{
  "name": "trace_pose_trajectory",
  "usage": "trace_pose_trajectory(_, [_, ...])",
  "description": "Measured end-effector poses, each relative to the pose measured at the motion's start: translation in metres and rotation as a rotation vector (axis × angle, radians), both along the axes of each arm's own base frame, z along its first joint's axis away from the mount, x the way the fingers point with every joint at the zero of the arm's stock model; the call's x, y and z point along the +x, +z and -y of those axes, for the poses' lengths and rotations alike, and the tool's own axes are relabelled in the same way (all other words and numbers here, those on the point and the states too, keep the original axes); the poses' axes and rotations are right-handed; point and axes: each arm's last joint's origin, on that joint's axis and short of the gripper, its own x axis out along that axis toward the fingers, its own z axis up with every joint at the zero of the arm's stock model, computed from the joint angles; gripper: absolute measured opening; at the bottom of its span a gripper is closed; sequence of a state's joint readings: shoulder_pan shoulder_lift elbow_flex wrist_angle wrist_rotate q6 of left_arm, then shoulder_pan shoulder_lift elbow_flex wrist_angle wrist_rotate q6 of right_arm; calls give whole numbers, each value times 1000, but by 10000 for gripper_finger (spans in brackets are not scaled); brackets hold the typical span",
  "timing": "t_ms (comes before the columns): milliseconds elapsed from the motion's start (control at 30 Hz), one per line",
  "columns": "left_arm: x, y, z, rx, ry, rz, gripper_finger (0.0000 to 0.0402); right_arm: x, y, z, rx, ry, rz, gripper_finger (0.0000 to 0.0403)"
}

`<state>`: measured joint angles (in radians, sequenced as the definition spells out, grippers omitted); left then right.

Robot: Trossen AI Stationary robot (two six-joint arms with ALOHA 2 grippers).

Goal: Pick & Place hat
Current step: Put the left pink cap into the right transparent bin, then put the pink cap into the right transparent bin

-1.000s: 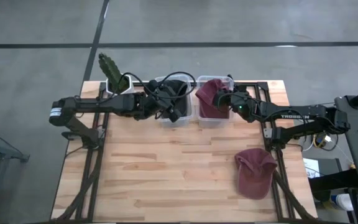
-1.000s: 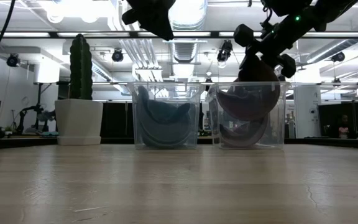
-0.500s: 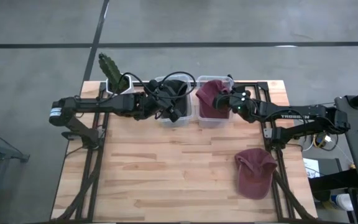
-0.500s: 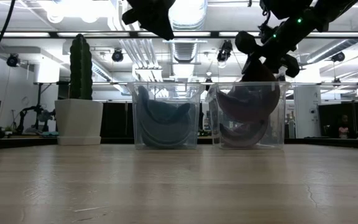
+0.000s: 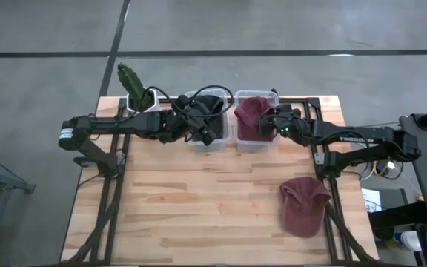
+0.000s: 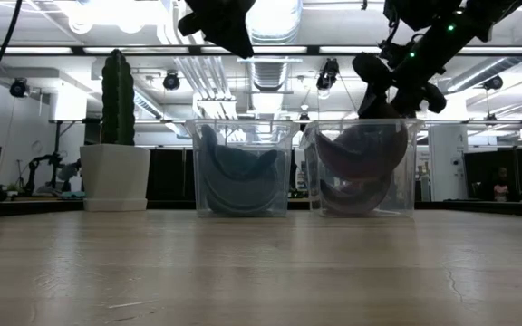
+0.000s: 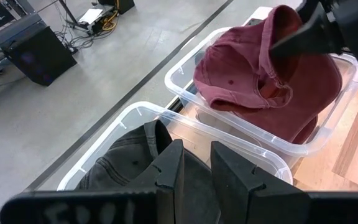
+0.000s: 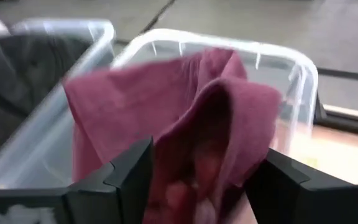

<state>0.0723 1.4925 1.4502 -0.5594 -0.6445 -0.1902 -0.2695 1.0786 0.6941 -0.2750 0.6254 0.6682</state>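
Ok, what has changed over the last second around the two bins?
The right gripper has let go of the maroon hat and come down a little, fingers now open; the hat has settled lower into the right-hand bin. The left gripper still hovers over the bin with the dark hat, and the second maroon hat on the table has not moved.

Ceiling lamps are glaring in my low view, rendering my arms as silhouettes; my right wrist view is blurring, perhaps from motion
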Motion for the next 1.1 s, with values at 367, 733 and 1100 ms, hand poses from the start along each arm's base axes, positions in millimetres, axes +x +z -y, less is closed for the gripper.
trace_pose_trajectory(367, [0, 0, 0, 1, -1, 0, 74, -17, 10, -5, -1, 32, -24, 233])
trace_pose_trajectory(733, [2, 3, 0, 21, -12, 24, 74, -17, 21, -6, -61, 94, 29, 223])
trace_pose_trajectory(1100, [2, 4, 0, 34, -21, 20, 74, -21, 22, -11, 12, 175, 44, 223])
